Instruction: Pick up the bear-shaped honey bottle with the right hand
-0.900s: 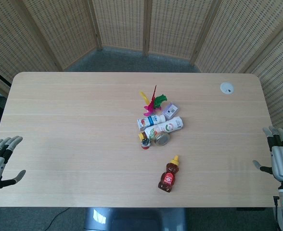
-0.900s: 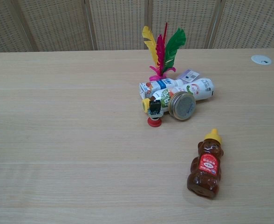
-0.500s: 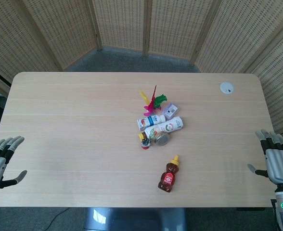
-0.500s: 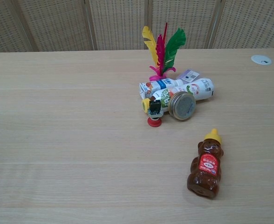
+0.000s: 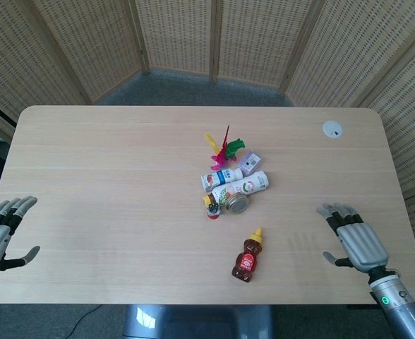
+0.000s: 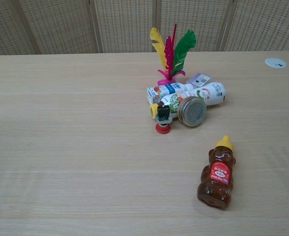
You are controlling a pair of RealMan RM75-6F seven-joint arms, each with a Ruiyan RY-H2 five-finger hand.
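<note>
Right hand (image 5: 353,239) over table (image 5: 109,183), spread.

You've got a light wooden table (image 5: 109,176) with a cluster near its middle: a shuttlecock with yellow, pink and green feathers (image 6: 170,51) standing upright, two white plastic bottles (image 6: 188,94) lying on their sides just in front of it, and a round metal-lidded jar (image 6: 192,111) on its side touching them. A small red-based toy (image 6: 162,120) sits just left of the jar, a small grey tag (image 6: 198,78) lies behind the bottles, and a white round cap (image 5: 332,128) sits well apart near the far right corner; woven wicker screen panels (image 5: 214,35) stand behind the table.
</note>
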